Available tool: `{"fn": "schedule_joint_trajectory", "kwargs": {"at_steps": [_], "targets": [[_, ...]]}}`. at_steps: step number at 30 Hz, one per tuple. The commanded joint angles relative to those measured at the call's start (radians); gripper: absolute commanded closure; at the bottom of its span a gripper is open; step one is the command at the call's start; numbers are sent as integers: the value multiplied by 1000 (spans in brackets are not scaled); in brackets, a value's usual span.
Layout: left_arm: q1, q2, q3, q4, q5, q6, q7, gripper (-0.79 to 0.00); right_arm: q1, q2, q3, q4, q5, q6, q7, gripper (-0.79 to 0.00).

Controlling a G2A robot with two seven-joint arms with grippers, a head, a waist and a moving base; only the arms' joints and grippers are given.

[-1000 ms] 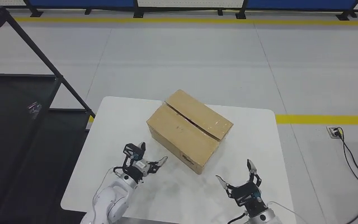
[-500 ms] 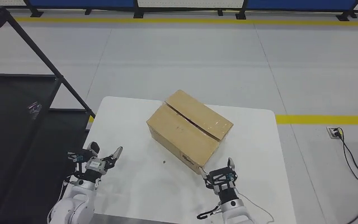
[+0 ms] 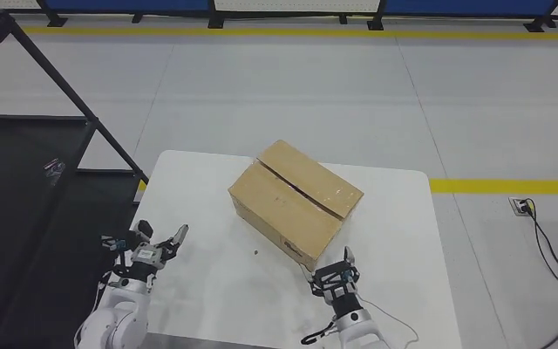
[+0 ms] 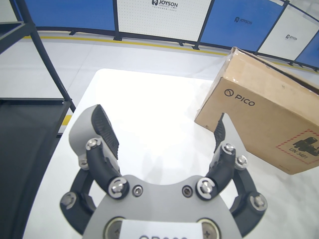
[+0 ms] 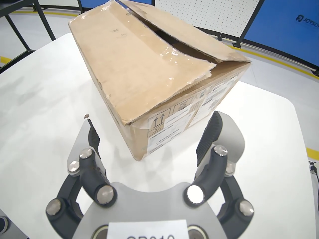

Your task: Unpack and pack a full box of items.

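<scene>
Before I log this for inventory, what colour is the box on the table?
Plain brown cardboard. The box shows best in the right wrist view.

Grey metal plate is fronting the left gripper (image 4: 158, 114), with black curved links and silver screws (image 4: 117, 185) glinting at the pivots. Its fingers (image 4: 104, 128) are wearing black ribbed pads on pale grey backs. The right gripper (image 5: 151, 119) is showing the same build, carrying a white label (image 5: 148, 230). Top view: both arms are wearing white shells, and a black cable (image 3: 316, 334) is looping at 8 o'clock from the right arm (image 3: 357, 327).
</scene>
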Motion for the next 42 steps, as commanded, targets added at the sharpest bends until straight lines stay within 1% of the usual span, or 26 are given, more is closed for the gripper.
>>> {"fn": "schedule_joint_trajectory", "kwargs": {"at_steps": [1, 6, 11, 27, 35, 42], "targets": [[-17, -2, 3, 15, -26, 17, -7, -785, 18, -4, -1, 23, 12, -3, 5, -785], [-58, -6, 7, 44, -51, 50, -20, -785, 61, -17, -3, 88, 21, 30, 0, -785], [-76, -6, 10, 60, -47, 55, -26, -785, 74, -25, 3, 108, 27, 45, -9, -785], [-111, -14, 54, 74, -34, 72, -40, -785, 54, -24, 108, 92, 45, 9, 10, -785], [-123, -15, 65, 87, -30, 65, -41, -785, 45, -25, 155, 82, 94, -18, 21, -785], [-140, -15, 72, 98, -23, 45, -48, -785, 13, -25, 203, 48, 113, 4, 21, -785]]}}
